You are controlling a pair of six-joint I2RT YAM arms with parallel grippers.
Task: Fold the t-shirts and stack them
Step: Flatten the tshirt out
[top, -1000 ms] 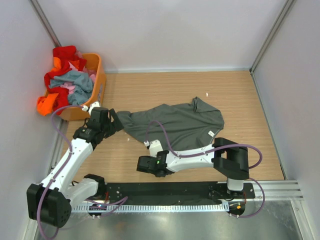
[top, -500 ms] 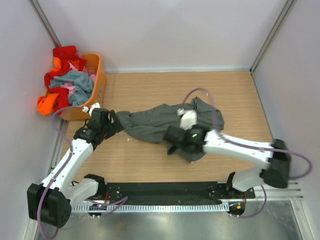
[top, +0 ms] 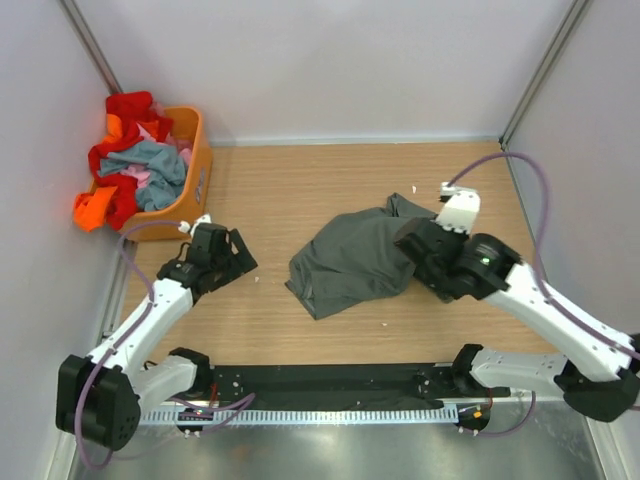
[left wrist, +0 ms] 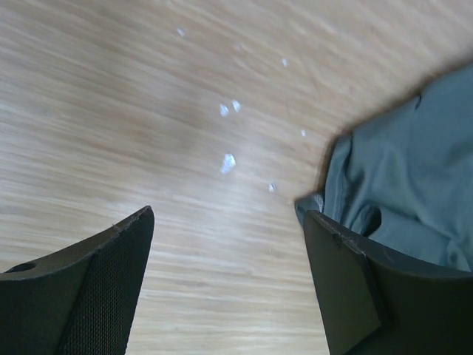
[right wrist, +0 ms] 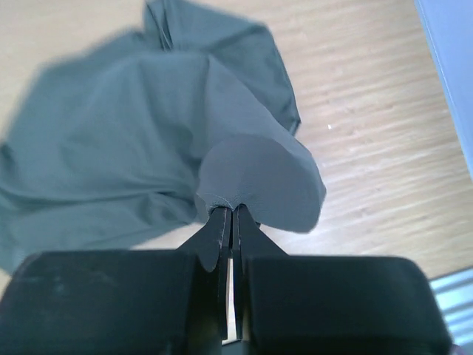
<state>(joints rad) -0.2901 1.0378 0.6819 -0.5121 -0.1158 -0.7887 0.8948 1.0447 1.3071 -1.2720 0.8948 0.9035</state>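
The wooden counter (top: 300, 180) carries one grey shirt (top: 350, 265), lying crumpled at its middle right with the cloth bunched and doubled over itself. At the far left corner sits an orange basket (top: 200, 165) holding a pile (top: 135, 165) of red, orange, pink and blue-grey shirts.

The right gripper (right wrist: 230, 211) stands at the shirt's right edge. Its jaws are pinched tight on a fold of grey cloth, which rises in a rounded flap above the rest. The left gripper (left wrist: 228, 214) hovers low over bare wood near the shirt's left edge, its jaws wide and holding nothing. A few small white flecks (left wrist: 228, 161) lie on the wood ahead of it.

The step in hand looks like spreading the first shirt flat; nothing is folded or stacked yet. The next move likely calls for the left gripper to reach the loose left edge and close on it. Both arms could then draw the cloth apart and lay it smooth before any fold.
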